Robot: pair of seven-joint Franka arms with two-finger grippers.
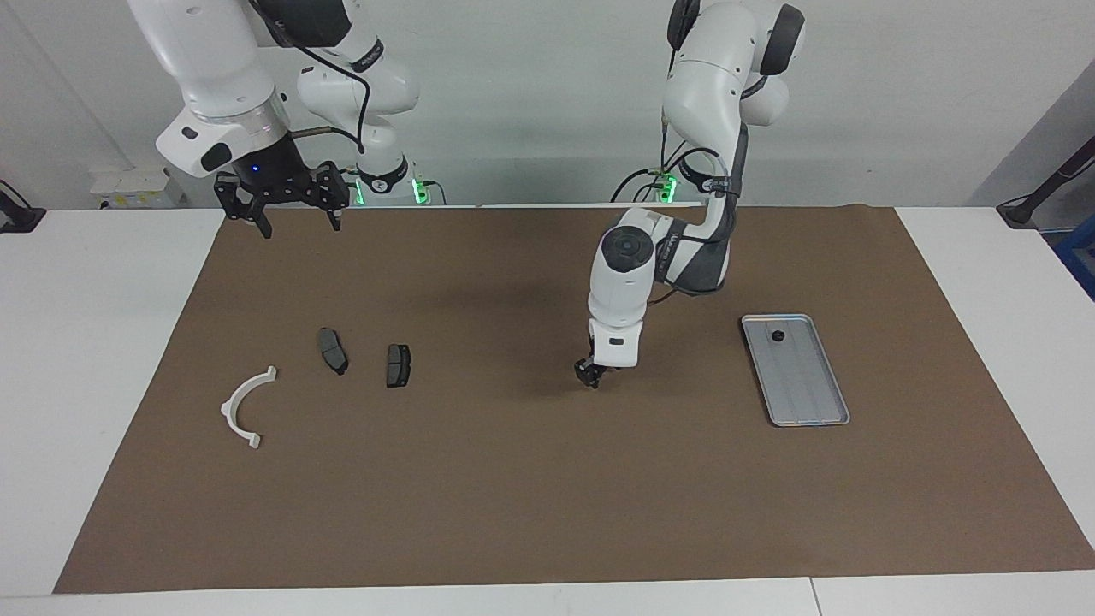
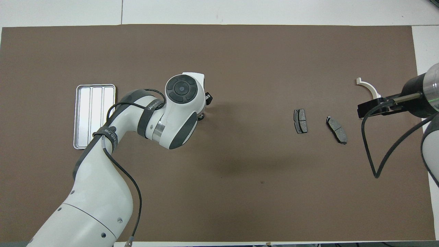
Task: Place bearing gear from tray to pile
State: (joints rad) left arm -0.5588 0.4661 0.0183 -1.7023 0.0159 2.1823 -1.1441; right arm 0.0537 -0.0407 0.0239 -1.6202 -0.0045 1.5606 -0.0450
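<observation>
The silver ribbed tray [image 1: 807,395] lies at the left arm's end of the mat. A small dark bearing gear [image 1: 778,336] sits in the tray's end nearer to the robots. In the overhead view the left arm covers that end of the tray [image 2: 92,109] and the gear is hidden. My left gripper [image 1: 590,375] points down, low over bare mat between the tray and the pile. The pile is a white half-ring bracket [image 1: 244,411] and two dark brake pads [image 1: 333,351] [image 1: 398,365]. My right gripper [image 1: 295,224] is open and empty, and it waits raised near the bracket.
A brown mat [image 1: 547,496] covers the white table. In the overhead view the pile shows as the bracket [image 2: 369,88] and the pads [image 2: 300,120] [image 2: 336,129], with the right gripper [image 2: 372,107] beside the bracket and the left gripper [image 2: 206,103] mid-mat.
</observation>
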